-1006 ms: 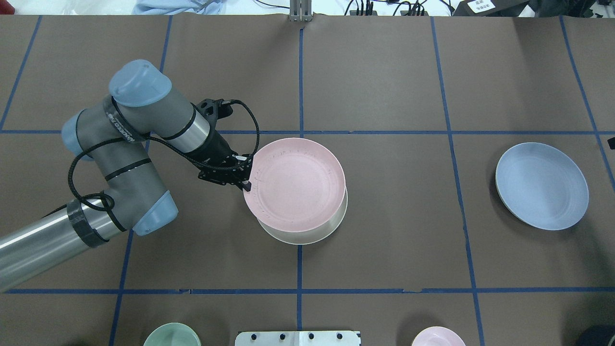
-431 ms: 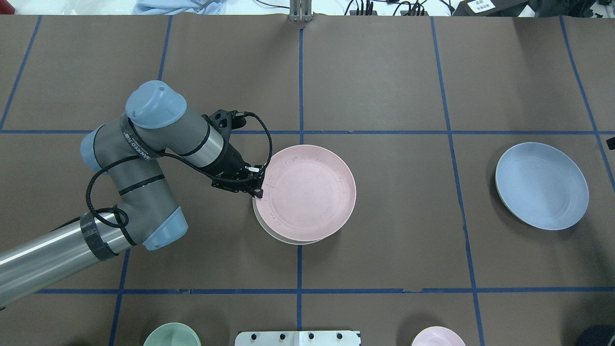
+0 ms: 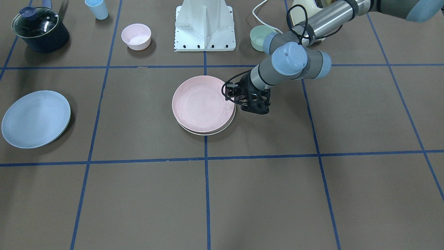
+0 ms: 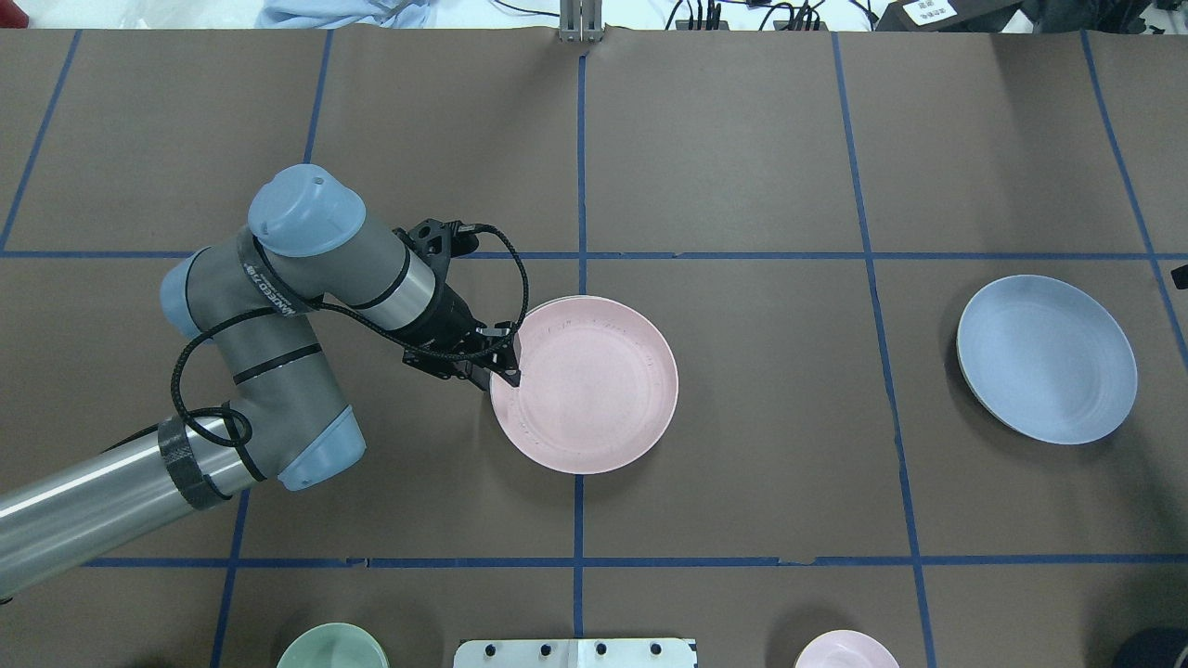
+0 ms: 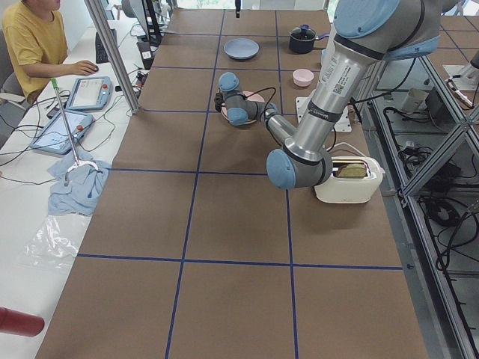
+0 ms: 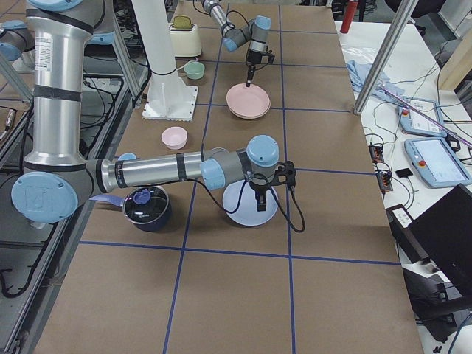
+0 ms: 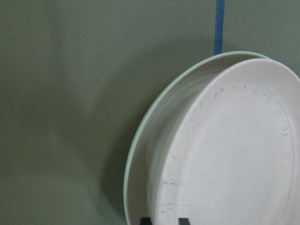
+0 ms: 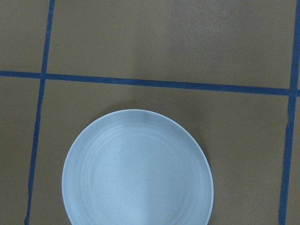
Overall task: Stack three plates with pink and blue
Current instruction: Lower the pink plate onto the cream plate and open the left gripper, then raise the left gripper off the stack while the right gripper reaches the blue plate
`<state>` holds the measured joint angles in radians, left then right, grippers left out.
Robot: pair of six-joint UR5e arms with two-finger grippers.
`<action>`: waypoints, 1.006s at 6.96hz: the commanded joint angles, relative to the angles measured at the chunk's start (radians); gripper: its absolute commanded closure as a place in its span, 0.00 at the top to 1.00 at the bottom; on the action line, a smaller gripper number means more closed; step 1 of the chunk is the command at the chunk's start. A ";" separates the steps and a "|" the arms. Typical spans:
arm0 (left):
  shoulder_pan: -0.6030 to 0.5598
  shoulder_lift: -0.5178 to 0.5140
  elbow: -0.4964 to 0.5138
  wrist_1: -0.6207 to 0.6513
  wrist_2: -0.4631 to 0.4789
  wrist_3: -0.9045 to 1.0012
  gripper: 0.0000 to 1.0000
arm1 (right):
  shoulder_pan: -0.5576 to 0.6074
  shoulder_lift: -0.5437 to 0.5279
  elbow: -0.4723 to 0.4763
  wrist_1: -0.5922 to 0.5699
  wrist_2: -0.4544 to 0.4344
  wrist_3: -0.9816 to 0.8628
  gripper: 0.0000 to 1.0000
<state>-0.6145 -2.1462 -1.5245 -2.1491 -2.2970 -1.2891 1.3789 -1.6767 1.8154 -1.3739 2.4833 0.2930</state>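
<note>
left gripper [image 4: 509, 373] astride pink plate [image 4: 594, 385] rim, clamped or not: can't tell; pink sits on cream plate [image 7: 137, 173], centre; blue plate [image 4: 1047, 359] well apart under right gripper [image 6: 258, 205], opening unreadable; likely light, stiff, slick: pinch rim

- Left arm [image 4: 278, 306]: matte grey links, rounded pale blue joint caps, brushed silver tube [image 4: 83, 501] lower down.
- Black braided cable [image 4: 174, 380] looped alongside, bound to the tube with black tape [image 4: 188, 461].
- White lettering on a black band [image 4: 263, 276] round one grey link.
- Left gripper [image 4: 510, 374]: black, open-framed, slim dark fingers.
- Right arm [image 6: 158, 171]: same silver, grey and blue, black cable [image 6: 292, 193] at the wrist.
- White base [image 3: 204, 24], dark screws along its edge.
</note>
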 commanded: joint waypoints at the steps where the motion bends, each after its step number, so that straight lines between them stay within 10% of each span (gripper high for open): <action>1: -0.008 0.005 -0.050 0.000 0.008 -0.001 0.83 | -0.012 0.002 -0.001 -0.001 0.002 0.000 1.00; 5: -0.080 0.011 -0.091 0.003 -0.001 -0.003 0.83 | -0.144 -0.023 -0.052 0.062 -0.107 0.158 1.00; 7: -0.079 0.012 -0.095 0.003 0.001 -0.004 0.83 | -0.146 -0.018 -0.227 0.297 -0.107 0.169 1.00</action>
<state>-0.6928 -2.1343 -1.6158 -2.1462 -2.2969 -1.2920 1.2366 -1.6954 1.6947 -1.2216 2.3830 0.4488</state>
